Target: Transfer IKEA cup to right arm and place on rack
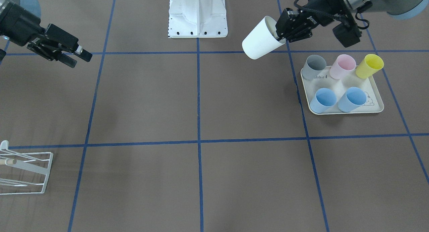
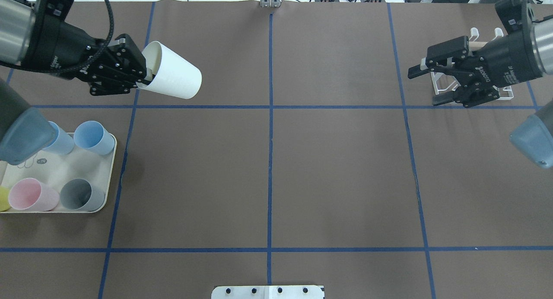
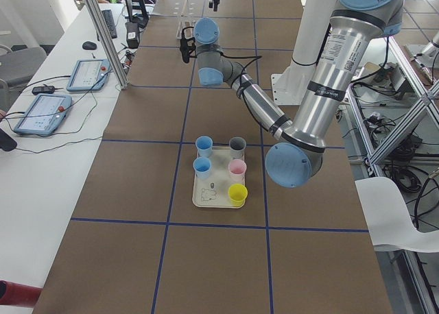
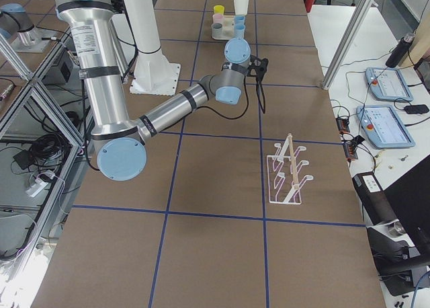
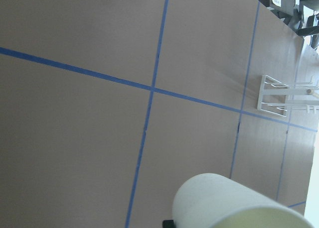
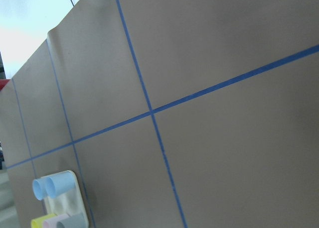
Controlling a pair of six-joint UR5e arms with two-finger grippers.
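Observation:
A white IKEA cup [image 2: 173,76] [image 1: 260,43] hangs in the air, lying sideways with its base toward the table's middle. My left gripper [image 2: 144,76] [image 1: 281,33] is shut on its rim. The cup's side also fills the bottom of the left wrist view [image 5: 234,203]. My right gripper [image 2: 425,84] [image 1: 80,57] hovers open and holds nothing, high above the table, nearer its middle than the white wire rack [image 2: 475,89]. The rack [image 1: 25,173] [image 4: 289,170] stands on the table on my right side.
A cream tray [image 2: 80,167] [image 1: 338,88] on my left side holds two blue cups [image 1: 323,99], a grey cup [image 1: 314,66], a pink cup [image 1: 342,66] and a yellow cup [image 1: 369,66]. The white robot base [image 1: 197,14] stands between the arms. Blue tape lines cross the brown table.

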